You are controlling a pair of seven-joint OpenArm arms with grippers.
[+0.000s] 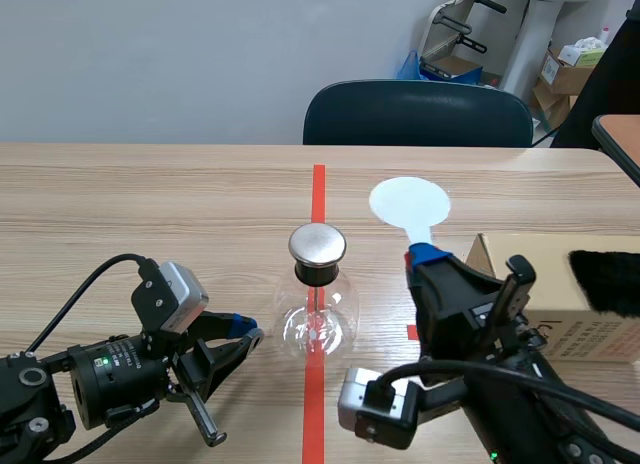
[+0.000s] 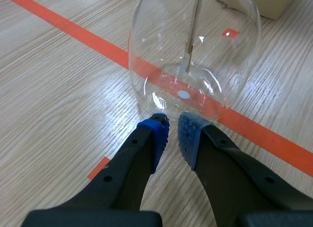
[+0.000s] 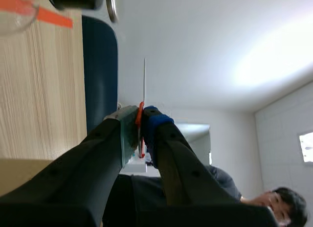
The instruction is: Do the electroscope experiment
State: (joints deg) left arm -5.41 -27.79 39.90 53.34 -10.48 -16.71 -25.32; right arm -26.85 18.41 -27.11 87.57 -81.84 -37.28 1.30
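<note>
The electroscope (image 1: pixel 318 304), a clear glass flask with a black neck and a round metal cap (image 1: pixel 317 244), stands on the red tape line at mid-table. In the left wrist view its glass bulb (image 2: pixel 195 60) is just ahead of my left gripper (image 2: pixel 172 134), with a thin rod hanging inside. That gripper (image 1: pixel 240 329) lies low beside the flask's base, shut on nothing. To the right of the flask, my right gripper (image 1: pixel 425 256) is raised and shut on the stem of a white round paddle (image 1: pixel 410 202). The right wrist view shows this paddle (image 3: pixel 144 80) edge-on between my right gripper (image 3: pixel 142 122) pads.
A cardboard box (image 1: pixel 545 309) sits at the right with a black furry piece (image 1: pixel 605 279) on it. A dark chair (image 1: pixel 415 114) stands behind the table's far edge. A person (image 3: pixel 274 202) shows in the right wrist view's background.
</note>
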